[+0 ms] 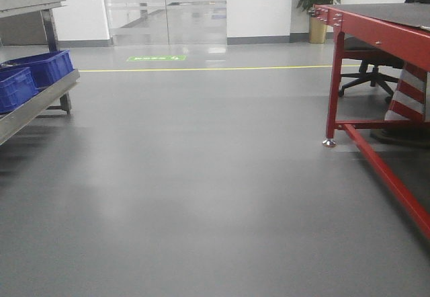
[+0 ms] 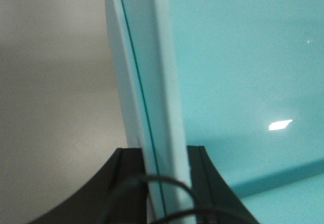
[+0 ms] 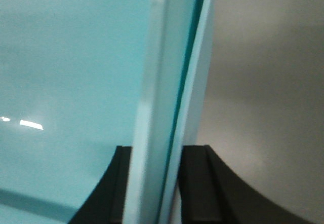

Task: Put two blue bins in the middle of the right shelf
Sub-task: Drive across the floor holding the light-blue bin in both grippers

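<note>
Both wrist views are filled by a pale blue bin. In the left wrist view my left gripper [image 2: 162, 155] is shut on the bin's left rim [image 2: 147, 72], one black finger [image 2: 129, 183] on each side of the wall. In the right wrist view my right gripper [image 3: 157, 153] is shut on the bin's right rim [image 3: 167, 57] in the same way. The bin's inside [image 2: 243, 82] faces the cameras. The held bin and both arms are out of the front view. Two more blue bins [image 1: 44, 65] [image 1: 13, 85] sit on a grey shelf [image 1: 33, 105] at the far left.
Grey floor stretches ahead. A red-framed table [image 1: 376, 28] stands at the right, its low brace [image 1: 390, 176] running along the floor, with an office chair [image 1: 366, 75] behind it. A glass door [image 1: 164, 8] and a potted plant [image 1: 318, 1] are at the back wall.
</note>
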Action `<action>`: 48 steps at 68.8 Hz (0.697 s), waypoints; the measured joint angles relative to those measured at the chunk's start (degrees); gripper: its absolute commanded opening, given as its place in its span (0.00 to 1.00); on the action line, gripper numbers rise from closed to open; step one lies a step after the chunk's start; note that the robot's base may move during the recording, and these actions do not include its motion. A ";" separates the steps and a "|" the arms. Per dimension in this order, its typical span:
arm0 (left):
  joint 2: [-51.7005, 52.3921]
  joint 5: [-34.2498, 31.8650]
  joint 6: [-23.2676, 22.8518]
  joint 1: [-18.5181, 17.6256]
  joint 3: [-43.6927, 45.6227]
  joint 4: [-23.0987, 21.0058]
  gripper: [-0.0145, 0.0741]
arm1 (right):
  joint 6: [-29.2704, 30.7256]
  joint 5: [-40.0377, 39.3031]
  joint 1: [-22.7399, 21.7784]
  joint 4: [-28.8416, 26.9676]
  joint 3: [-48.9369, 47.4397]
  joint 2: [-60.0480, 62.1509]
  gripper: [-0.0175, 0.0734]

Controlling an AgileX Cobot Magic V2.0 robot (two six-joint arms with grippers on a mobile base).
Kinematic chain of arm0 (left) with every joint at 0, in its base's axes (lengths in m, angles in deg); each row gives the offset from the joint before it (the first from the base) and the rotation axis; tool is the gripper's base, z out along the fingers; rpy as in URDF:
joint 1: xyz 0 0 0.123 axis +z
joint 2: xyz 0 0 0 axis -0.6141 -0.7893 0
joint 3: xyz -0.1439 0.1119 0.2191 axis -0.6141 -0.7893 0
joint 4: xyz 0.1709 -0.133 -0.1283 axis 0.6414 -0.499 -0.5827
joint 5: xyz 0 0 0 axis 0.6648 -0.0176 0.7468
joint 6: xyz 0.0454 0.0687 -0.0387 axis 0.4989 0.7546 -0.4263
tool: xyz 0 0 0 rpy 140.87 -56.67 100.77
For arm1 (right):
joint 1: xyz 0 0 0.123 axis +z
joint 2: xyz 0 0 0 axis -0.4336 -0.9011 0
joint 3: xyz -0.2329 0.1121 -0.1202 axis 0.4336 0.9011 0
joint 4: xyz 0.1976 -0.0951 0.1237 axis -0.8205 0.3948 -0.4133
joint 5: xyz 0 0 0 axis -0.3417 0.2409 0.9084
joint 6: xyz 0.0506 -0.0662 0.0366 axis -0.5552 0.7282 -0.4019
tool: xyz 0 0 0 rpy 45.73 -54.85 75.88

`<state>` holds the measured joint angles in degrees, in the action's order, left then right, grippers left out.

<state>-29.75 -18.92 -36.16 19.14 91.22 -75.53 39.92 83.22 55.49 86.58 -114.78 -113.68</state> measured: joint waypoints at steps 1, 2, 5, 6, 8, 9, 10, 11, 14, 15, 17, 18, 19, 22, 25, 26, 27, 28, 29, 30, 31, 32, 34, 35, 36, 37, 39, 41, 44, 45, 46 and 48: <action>0.00 0.00 0.00 0.00 0.00 0.00 0.04 | 0.00 0.00 0.00 0.00 0.00 0.00 0.02; 0.00 0.00 0.00 0.00 0.00 0.00 0.04 | 0.00 0.00 0.00 0.00 0.00 0.00 0.02; 0.00 0.00 0.00 0.00 0.00 0.00 0.04 | 0.00 0.00 0.00 0.00 0.00 0.00 0.02; 0.00 0.00 0.00 0.00 0.00 0.00 0.04 | 0.00 0.00 0.00 0.00 0.00 0.00 0.02; 0.00 0.00 0.00 0.00 0.00 0.00 0.04 | 0.00 0.00 0.00 0.00 0.00 0.00 0.02; 0.00 0.00 0.00 0.00 0.00 0.00 0.04 | 0.00 0.00 0.00 0.00 0.00 0.00 0.02; 0.00 0.00 0.00 0.00 0.00 0.00 0.04 | 0.00 0.00 0.00 0.00 0.00 0.00 0.02; 0.00 0.00 0.00 0.00 0.00 0.00 0.04 | 0.00 0.00 0.00 0.00 0.00 0.00 0.02; 0.00 0.00 0.00 0.00 0.00 0.00 0.04 | 0.00 0.00 0.00 0.00 0.00 0.00 0.02; 0.00 0.00 0.00 0.00 0.00 0.00 0.04 | 0.00 0.00 0.00 0.00 0.00 0.00 0.02; 0.00 0.00 0.00 0.00 0.00 0.00 0.04 | 0.00 0.00 0.00 0.00 0.00 0.00 0.02; 0.00 0.00 0.00 0.00 0.00 0.00 0.04 | 0.00 0.00 0.00 0.00 0.00 0.00 0.02; 0.00 0.00 0.00 0.00 0.00 0.00 0.04 | 0.00 0.00 0.00 0.00 0.00 0.00 0.02; 0.00 0.00 0.00 0.00 0.00 0.00 0.04 | 0.00 0.00 0.00 0.00 0.00 0.00 0.02; 0.00 0.00 0.00 0.00 0.00 0.00 0.04 | 0.00 0.00 0.00 0.00 0.00 0.00 0.02; 0.00 0.00 0.00 0.00 0.00 0.00 0.04 | 0.00 0.00 0.00 0.00 0.00 0.00 0.02; 0.00 0.00 0.00 0.00 0.00 0.00 0.04 | 0.00 0.00 0.00 0.00 0.00 0.00 0.02; 0.00 0.00 0.00 0.00 0.00 0.00 0.04 | 0.00 0.00 0.00 0.00 0.00 0.00 0.02; 0.00 0.00 0.00 0.00 0.00 0.00 0.04 | 0.00 0.00 0.00 0.00 0.00 0.00 0.02; 0.00 0.00 0.00 0.00 0.00 0.00 0.04 | 0.00 0.00 0.00 0.00 0.00 0.00 0.02; 0.00 0.00 0.00 0.00 0.00 0.00 0.04 | 0.00 0.00 0.00 0.00 0.00 0.00 0.02; 0.00 0.00 0.00 0.00 0.00 0.00 0.04 | 0.00 0.00 0.00 0.00 0.00 0.00 0.02; 0.00 0.00 0.00 0.00 0.00 0.00 0.04 | 0.00 0.00 0.00 0.00 0.00 0.00 0.02; 0.00 0.00 0.00 0.00 0.00 0.00 0.04 | 0.00 0.00 0.00 0.00 0.00 0.00 0.02; 0.00 0.00 0.00 0.00 0.00 0.00 0.04 | 0.00 0.00 0.00 0.00 0.00 0.00 0.02; 0.00 0.00 0.00 0.00 0.00 0.00 0.04 | 0.00 0.00 0.00 0.00 0.00 0.00 0.02; 0.00 0.00 0.00 0.00 0.00 0.00 0.04 | 0.00 0.00 0.00 0.00 0.00 0.00 0.02; 0.00 0.00 0.00 0.00 0.00 0.00 0.04 | 0.00 0.00 0.00 0.00 0.00 0.00 0.02; 0.00 0.00 0.00 0.00 0.00 0.00 0.04 | 0.00 0.00 0.00 0.00 0.00 0.00 0.02; 0.00 0.00 0.00 0.00 0.00 0.00 0.04 | 0.00 0.00 0.00 0.00 0.00 0.00 0.02; 0.00 0.00 0.00 0.00 0.00 0.00 0.04 | 0.00 0.00 0.00 0.00 0.00 0.00 0.02; 0.00 0.00 0.00 0.00 0.00 0.00 0.04 | 0.00 0.00 0.00 0.00 0.00 0.00 0.02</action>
<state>-29.75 -18.92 -36.16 19.14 91.22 -75.53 39.92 83.22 55.49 86.58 -114.78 -113.68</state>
